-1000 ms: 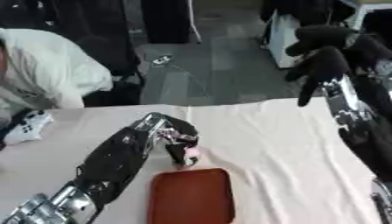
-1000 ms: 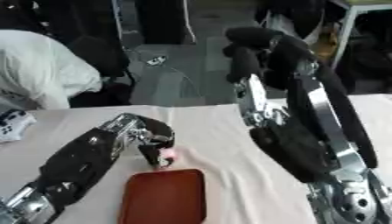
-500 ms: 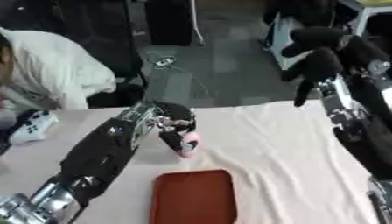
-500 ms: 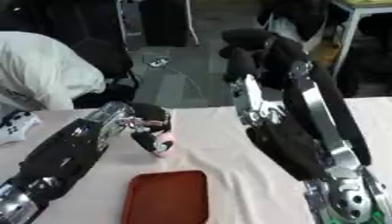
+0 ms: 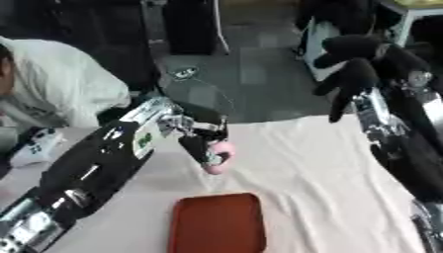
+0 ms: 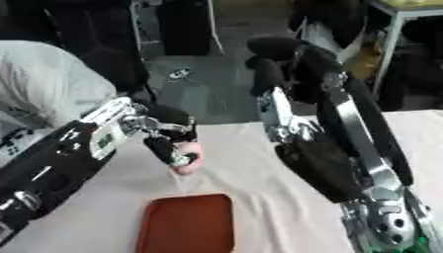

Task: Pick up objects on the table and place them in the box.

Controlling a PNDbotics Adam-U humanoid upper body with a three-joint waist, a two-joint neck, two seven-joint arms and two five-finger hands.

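Observation:
My left hand (image 5: 200,139) reaches in from the lower left, its fingers curled round a small pink object (image 5: 219,159) that pokes out below them. It hangs above the table, a little beyond the far edge of the red-brown tray (image 5: 217,223). My right hand (image 5: 356,60) is raised high at the upper right, over the table's far edge, its dark fingers hanging relaxed and holding nothing.
A white cloth (image 5: 307,168) covers the table. A white device (image 5: 36,146) lies near the left edge. A person in a white top (image 5: 61,94) leans in at the far left. Chairs and a desk stand on the floor beyond.
My left hand has lifted the pink object higher above the table. The background has stayed in place, so the head has held still. The right hand stays raised.

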